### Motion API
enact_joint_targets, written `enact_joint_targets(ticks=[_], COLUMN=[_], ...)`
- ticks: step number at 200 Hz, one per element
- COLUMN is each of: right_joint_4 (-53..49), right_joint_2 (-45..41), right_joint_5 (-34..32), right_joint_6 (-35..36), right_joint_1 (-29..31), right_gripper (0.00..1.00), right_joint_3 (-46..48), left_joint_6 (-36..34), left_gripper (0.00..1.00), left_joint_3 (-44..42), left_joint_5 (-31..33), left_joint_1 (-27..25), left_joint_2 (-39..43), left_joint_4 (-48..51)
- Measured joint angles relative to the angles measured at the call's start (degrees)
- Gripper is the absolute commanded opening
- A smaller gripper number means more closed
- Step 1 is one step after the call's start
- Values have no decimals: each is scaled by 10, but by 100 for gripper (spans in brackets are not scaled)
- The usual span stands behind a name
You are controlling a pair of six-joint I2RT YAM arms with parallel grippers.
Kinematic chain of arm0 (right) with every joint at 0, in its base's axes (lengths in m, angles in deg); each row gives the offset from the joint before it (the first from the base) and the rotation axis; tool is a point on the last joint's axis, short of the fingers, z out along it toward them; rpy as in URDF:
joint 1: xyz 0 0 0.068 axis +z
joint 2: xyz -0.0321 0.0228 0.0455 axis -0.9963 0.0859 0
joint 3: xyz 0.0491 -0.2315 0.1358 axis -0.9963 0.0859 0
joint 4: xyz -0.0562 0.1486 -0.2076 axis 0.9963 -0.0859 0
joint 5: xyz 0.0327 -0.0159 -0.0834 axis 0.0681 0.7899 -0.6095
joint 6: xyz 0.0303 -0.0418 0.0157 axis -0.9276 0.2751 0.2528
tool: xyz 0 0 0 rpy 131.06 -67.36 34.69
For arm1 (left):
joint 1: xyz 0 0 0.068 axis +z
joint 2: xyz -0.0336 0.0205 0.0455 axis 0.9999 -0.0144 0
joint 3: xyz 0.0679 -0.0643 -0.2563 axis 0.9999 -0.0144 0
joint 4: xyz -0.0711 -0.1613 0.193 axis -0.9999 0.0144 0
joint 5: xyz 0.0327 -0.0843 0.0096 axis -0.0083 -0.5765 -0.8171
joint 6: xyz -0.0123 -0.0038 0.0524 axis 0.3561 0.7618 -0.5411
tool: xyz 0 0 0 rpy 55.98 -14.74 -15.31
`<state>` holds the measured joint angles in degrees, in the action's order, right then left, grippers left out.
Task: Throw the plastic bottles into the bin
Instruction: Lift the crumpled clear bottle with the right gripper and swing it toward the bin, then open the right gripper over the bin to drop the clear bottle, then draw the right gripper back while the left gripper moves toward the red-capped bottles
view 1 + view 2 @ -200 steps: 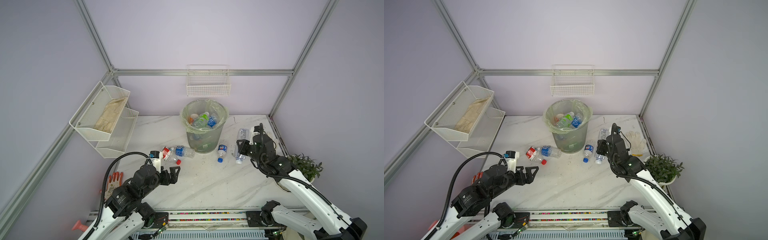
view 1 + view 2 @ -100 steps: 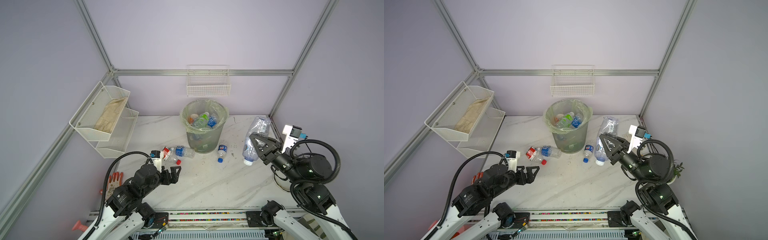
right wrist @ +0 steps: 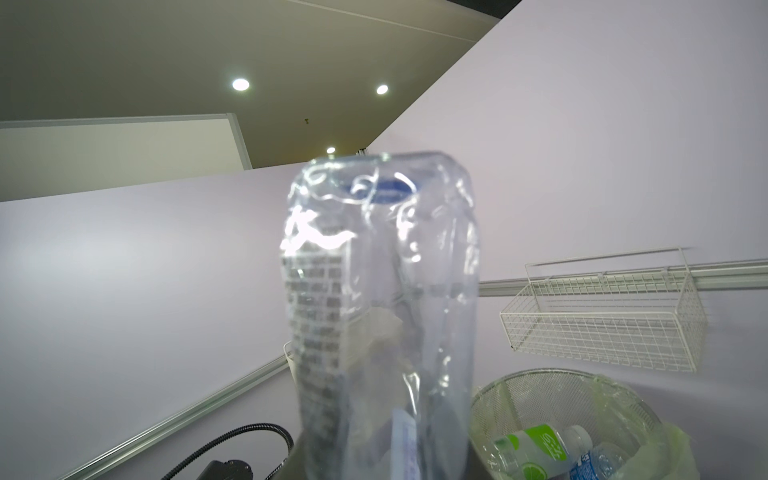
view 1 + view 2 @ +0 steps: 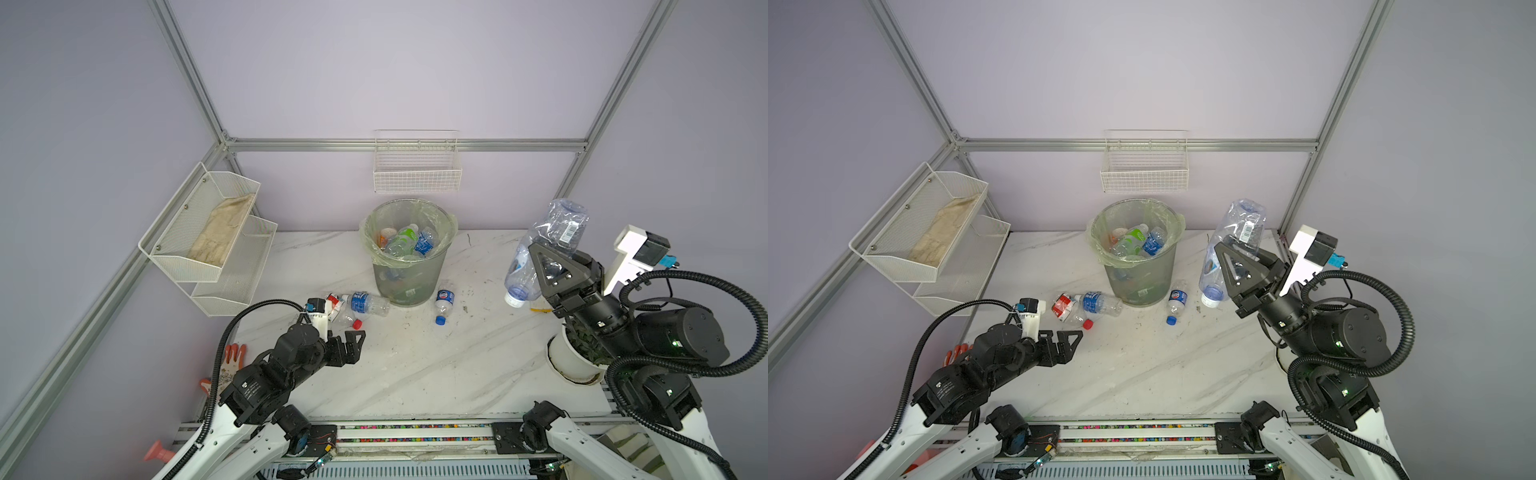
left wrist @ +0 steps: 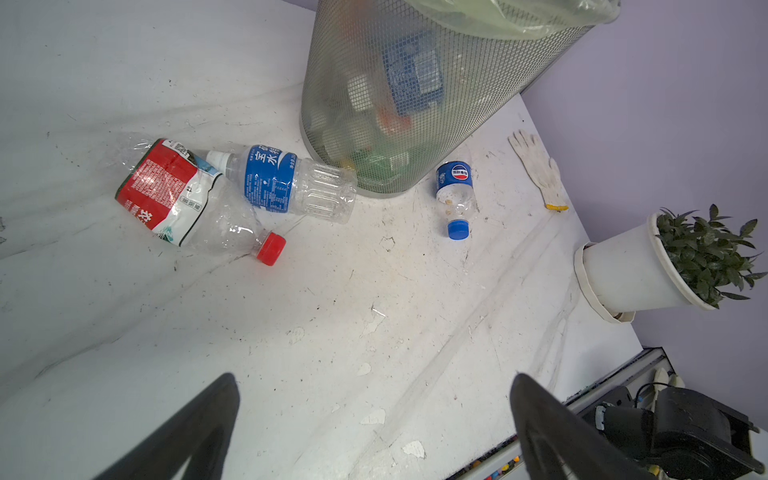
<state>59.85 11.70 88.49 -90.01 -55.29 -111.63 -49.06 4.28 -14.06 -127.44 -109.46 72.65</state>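
The left claw (image 4: pixel 352 345) is held low over the tabletop (image 4: pixel 419 374) with its jaws spread wide; nothing is gripped. Just beyond it, a red-labelled bottle (image 5: pixel 166 195) and a blue-labelled bottle (image 5: pixel 286 180) are laid on their sides, touching each other; the base of the blue-labelled bottle is set at the foot of the bin (image 4: pixel 409 276). The bin is placed upright at the middle rear of the tabletop, and several bottles (image 4: pixel 402 241) are contained in it. A small blue-capped bottle (image 4: pixel 443 305) is laid just to the right of the bin. Further right, the right claw (image 4: pixel 555 261) is raised above the tabletop and is clamped on a large crumpled clear bottle (image 4: pixel 561 224), which is held tilted with its cap downward, clear of the bin.
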Motion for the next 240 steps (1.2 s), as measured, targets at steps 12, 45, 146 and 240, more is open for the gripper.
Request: enact_joint_targets(ticks=[12, 45, 146, 240], right_joint_4=[0, -4, -139, -94], right_joint_2=[30, 138, 517, 242], right_joint_5=[-10, -21, -202, -263], right_joint_6=[8, 20, 65, 69], right_joint_1=[0, 0, 54, 81], right_gripper=[6, 10, 98, 98], right_joint_3=[-26, -99, -186, -149], left_joint_6=[0, 0, -2, 0], left_gripper=[100, 100, 100, 100], left_joint_3=[0, 0, 0, 0], left_joint_5=[0, 0, 5, 5], left_joint_1=[0, 0, 0, 0], left_joint_2=[-1, -1, 34, 30], left_joint_4=[0, 0, 21, 26])
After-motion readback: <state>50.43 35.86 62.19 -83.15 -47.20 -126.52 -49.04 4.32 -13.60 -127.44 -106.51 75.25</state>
